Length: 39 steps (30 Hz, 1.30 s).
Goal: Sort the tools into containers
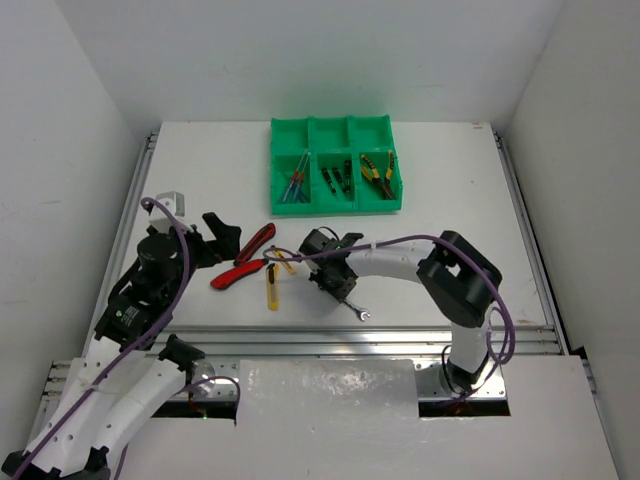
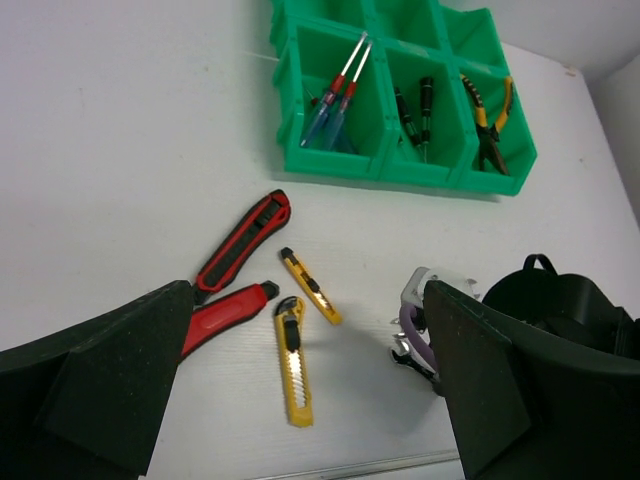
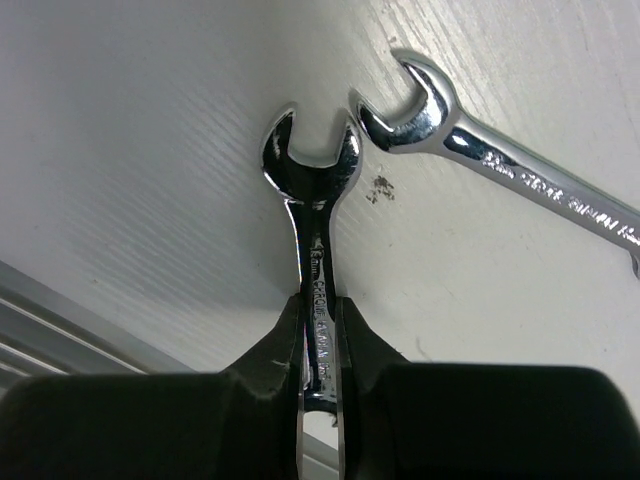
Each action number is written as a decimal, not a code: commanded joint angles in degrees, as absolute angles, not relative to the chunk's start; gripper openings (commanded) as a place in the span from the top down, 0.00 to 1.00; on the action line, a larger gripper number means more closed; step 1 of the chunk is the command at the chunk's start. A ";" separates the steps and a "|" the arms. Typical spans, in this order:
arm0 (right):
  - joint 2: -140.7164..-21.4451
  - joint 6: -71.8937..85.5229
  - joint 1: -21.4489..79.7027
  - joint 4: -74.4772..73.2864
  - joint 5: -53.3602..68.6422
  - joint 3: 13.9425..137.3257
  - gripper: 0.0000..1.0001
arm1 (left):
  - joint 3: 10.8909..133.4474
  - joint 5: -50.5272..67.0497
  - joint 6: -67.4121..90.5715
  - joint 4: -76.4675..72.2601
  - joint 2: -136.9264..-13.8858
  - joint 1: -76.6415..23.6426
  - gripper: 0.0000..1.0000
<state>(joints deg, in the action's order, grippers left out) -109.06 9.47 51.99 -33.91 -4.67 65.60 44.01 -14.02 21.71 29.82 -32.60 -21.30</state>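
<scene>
My right gripper [image 3: 320, 345] is shut on the shaft of a silver wrench [image 3: 312, 190], low over the white table. A second silver wrench [image 3: 505, 165] lies beside it, their open ends nearly touching. A wrench end [image 1: 359, 312] shows below the right gripper [image 1: 335, 278] in the top view. My left gripper [image 2: 310, 400] is open and empty above two yellow box cutters [image 2: 293, 360] [image 2: 311, 286] and two red-black utility knives [image 2: 243, 240] [image 2: 222, 315]. The green tray [image 1: 290, 208] at the back holds blue/red screwdrivers [image 2: 336, 92], dark screwdrivers [image 2: 415, 108] and yellow-handled pliers [image 2: 488, 120].
The tray's three far compartments [image 1: 330, 131] look empty. Aluminium rails [image 1: 350, 340] run along the table's near edge, close to the wrenches. White walls stand on three sides. The right arm's purple cable [image 1: 400, 240] loops above the table.
</scene>
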 commanded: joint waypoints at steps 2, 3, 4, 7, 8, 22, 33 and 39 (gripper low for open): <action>-104.53 13.01 52.73 -27.61 -6.94 60.30 1.00 | 41.85 -10.73 30.39 28.92 -32.69 -20.92 0.02; -103.28 13.36 52.73 -26.55 -7.29 59.94 1.00 | 41.31 -10.11 31.54 28.39 -33.04 -21.00 0.02; -102.05 13.79 52.65 -26.02 -7.38 59.07 1.00 | 41.05 -9.41 32.77 28.30 -33.48 -20.92 0.02; -97.83 13.89 52.73 -24.52 -7.03 57.57 1.00 | 37.19 -5.21 36.90 23.13 -33.22 -21.01 0.02; -96.95 13.89 52.73 -24.17 -6.86 57.39 1.00 | 34.31 -3.62 38.83 21.20 -33.14 -21.01 0.02; -78.32 17.40 52.73 -16.09 -2.82 53.09 1.00 | 14.85 11.62 48.26 -34.18 -45.43 -32.49 0.03; -74.18 18.63 52.91 -12.83 4.38 54.49 1.00 | 20.82 7.29 50.98 -40.60 -62.74 -36.91 0.28; -73.74 19.42 52.91 -10.29 4.04 54.76 0.99 | 25.05 9.67 51.33 -42.19 -68.73 -37.70 0.78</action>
<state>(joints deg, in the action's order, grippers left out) -75.90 18.20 52.42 -15.53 3.07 52.90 21.93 8.40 51.24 -36.86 -67.42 -36.73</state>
